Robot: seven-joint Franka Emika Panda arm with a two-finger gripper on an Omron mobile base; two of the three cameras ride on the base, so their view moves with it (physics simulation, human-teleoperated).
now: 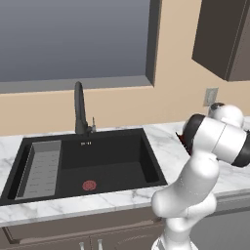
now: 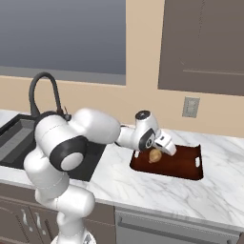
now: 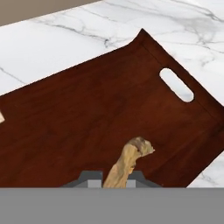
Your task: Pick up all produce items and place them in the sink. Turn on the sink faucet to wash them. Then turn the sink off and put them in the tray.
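Note:
My gripper (image 2: pixel 158 152) hangs low over the left part of the dark reddish-brown tray (image 2: pixel 183 166), shut on the produce item (image 2: pixel 154 156), a small golden-brown bulb. In the hand view the bulb's thin stalk (image 3: pixel 129 158) rises between my fingertips (image 3: pixel 90 176) above the tray's floor (image 3: pixel 87 109), whose cut-out handle (image 3: pixel 176 85) lies at the upper right. The black sink (image 1: pixel 112 163) with its red drain (image 1: pixel 89 185) lies to the left of the arm. The dark gooseneck faucet (image 1: pixel 79 108) stands behind the basin, with no water showing.
A grey ribbed insert (image 1: pixel 43 168) fills the sink's left side. Marble counter (image 2: pixel 143 190) surrounds the tray. A wall outlet (image 2: pixel 190 106) sits behind the tray and a dark wall cabinet (image 2: pixel 205 43) hangs above it. A window (image 1: pixel 73 39) is behind the faucet.

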